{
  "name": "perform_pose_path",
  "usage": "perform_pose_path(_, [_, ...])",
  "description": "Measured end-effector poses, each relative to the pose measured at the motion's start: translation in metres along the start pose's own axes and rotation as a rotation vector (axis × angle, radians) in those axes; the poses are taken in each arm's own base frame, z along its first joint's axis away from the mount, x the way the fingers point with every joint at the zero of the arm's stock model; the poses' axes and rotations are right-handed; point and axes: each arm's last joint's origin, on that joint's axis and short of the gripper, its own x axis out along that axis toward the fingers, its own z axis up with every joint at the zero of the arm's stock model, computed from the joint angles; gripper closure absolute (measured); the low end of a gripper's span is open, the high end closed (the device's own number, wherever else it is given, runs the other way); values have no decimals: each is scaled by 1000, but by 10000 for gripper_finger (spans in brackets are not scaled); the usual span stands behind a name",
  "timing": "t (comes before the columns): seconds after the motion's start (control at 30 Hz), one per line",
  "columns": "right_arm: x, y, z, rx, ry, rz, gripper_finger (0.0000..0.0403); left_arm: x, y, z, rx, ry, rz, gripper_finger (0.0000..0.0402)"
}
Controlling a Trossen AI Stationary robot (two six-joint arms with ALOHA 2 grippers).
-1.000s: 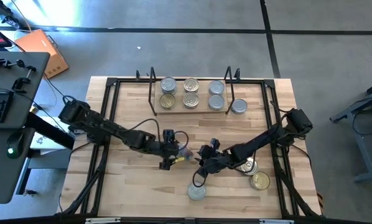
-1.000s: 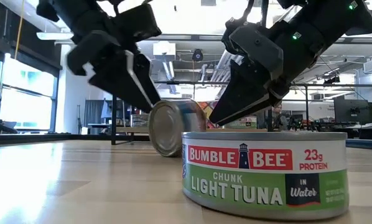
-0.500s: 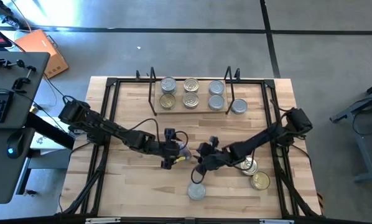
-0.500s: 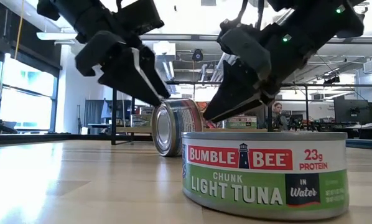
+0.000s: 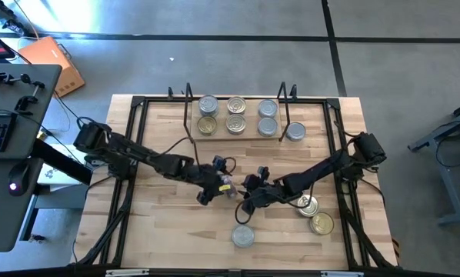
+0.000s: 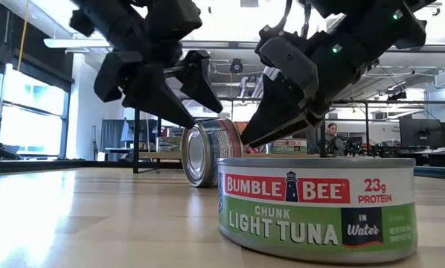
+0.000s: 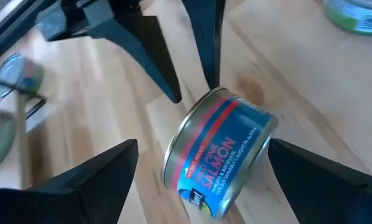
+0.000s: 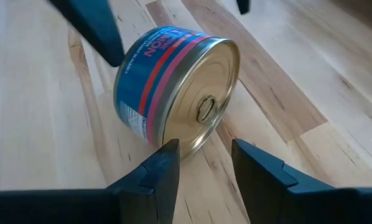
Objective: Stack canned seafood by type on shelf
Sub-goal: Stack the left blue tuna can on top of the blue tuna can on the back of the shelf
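Note:
A blue-and-red salmon tin (image 7: pixel 222 149) lies on its side on the tabletop near the middle, its gold end (image 8: pixel 201 109) facing my right gripper. My left gripper (image 7: pixel 204 183) is open, one finger on either side of the tin's wall, with a gap on both sides. My right gripper (image 8: pixel 201 168) is open by a narrow gap, low in front of the gold end, nothing between its fingers. In the high view the tin (image 5: pixel 228 187) sits between my left gripper (image 5: pixel 216 185) and my right gripper (image 5: pixel 248 200). The shelf (image 5: pixel 251 115) at the far edge carries several tins. My right gripper has one fingertip (image 8: pixel 167 152) right at the lower rim (image 8: pixel 176 144) of the tin's gold end, coming slanting down from the table's right. Whether it touches the rim, I cannot tell.
A green-labelled tuna tin (image 6: pixel 315 205) stands upright near the front edge (image 5: pixel 243 236). Two gold-topped tins (image 5: pixel 315 215) stand under my right arm. One grey tin (image 5: pixel 295 132) stands on the table right of the shelf. Black frame rails (image 5: pixel 130 154) run along the table's sides.
My left gripper has rolled about its own axis and shifted a little toward the table's right and far side, so its open fingers now stand on either side of the lying tin. The tin has kept its place and my right gripper has shifted a little toward the table's left.

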Motion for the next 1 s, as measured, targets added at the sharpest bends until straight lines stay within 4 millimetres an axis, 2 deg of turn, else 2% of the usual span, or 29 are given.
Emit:
perform_pose_path(0.13, [0,0,0,0,8,12,264,6,7,-5,70,-43,-82,47])
perform_pose_path(0.33, [0,1,-1,0,16,23,264,21,4,-14,174,-36,-144,47])
perform_pose_path(0.47, [-1,2,-2,-8,23,27,264,20,2,-12,173,-41,-146,58])
perform_pose_path(0.63, [-4,6,-5,-20,27,36,264,18,0,-11,179,-43,-149,108])
perform_pose_path(0.87, [-9,14,-13,-24,48,50,264,17,1,-10,150,-40,-139,220])
perform_pose_path(1.0, [-16,19,-23,-14,80,40,264,12,-1,-9,125,0,-106,227])
